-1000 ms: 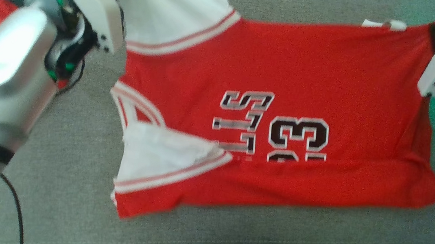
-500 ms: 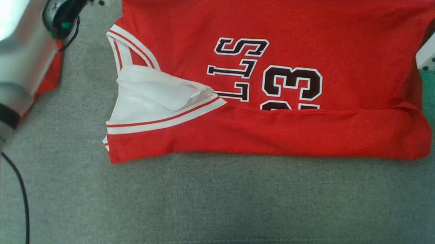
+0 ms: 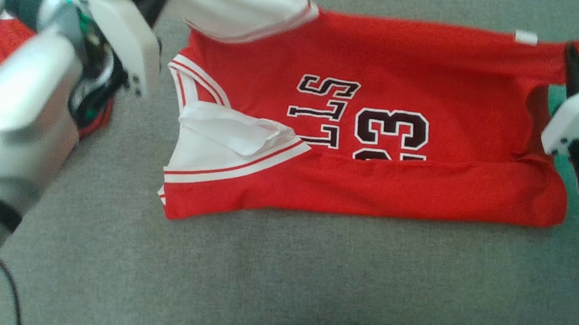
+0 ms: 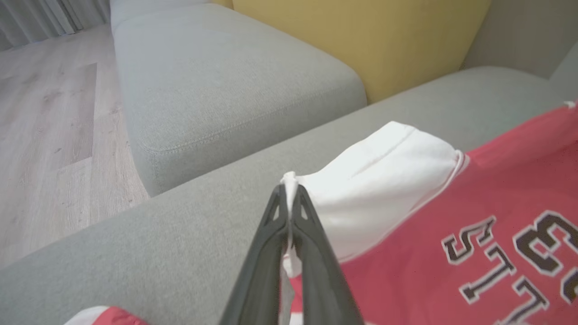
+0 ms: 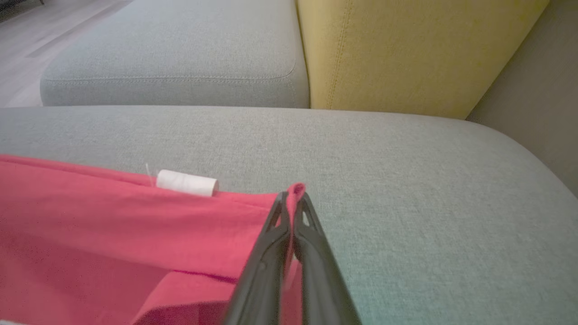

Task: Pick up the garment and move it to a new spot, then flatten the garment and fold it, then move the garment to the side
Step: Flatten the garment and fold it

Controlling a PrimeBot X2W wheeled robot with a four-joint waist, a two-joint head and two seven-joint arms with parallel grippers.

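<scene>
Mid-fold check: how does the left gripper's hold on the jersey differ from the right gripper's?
The left gripper pinches the white sleeve; the right gripper pinches a red corner beside the white tag. The left gripper's cloth puffs up loosely, while the right gripper's edge runs fairly straight. Shared: both are shut on the jersey's far edge, at opposite ends, over the grey cushion.
</scene>
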